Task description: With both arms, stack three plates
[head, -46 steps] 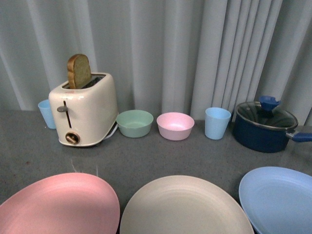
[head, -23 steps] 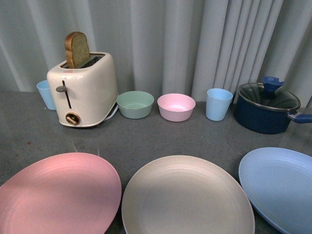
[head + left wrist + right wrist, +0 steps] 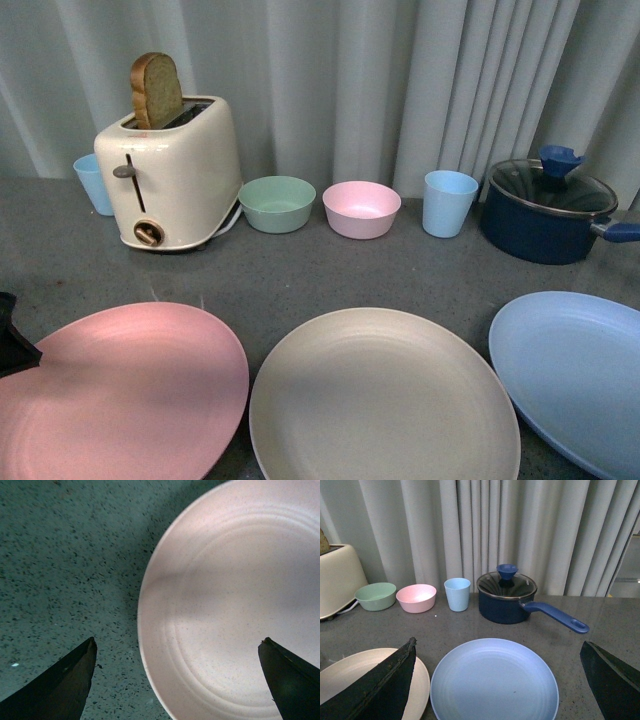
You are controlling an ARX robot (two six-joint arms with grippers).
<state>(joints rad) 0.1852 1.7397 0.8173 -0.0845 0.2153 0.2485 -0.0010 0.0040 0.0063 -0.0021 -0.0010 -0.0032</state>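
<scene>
Three plates lie side by side on the grey counter near the front edge: the pink plate [image 3: 120, 395] on the left, the beige plate [image 3: 383, 400] in the middle, the light blue plate [image 3: 575, 375] on the right. My left gripper [image 3: 177, 680] is open above the pink plate's [image 3: 235, 605] outer rim, one finger over the counter, one over the plate. Its dark tip shows at the front view's left edge [image 3: 12, 345]. My right gripper [image 3: 497, 680] is open above the light blue plate [image 3: 494, 680], with the beige plate [image 3: 350, 675] beside it.
At the back stand a cream toaster [image 3: 170, 170] with a slice of bread, a blue cup [image 3: 93, 183] behind it, a green bowl [image 3: 277, 202], a pink bowl [image 3: 361, 208], a blue cup [image 3: 448, 202] and a dark blue lidded pot [image 3: 545, 208] with its handle pointing right. Curtains hang behind.
The view has shifted, so the plates show more fully and higher. The left gripper's dark tip has come into the front view at the left edge by the pink plate.
</scene>
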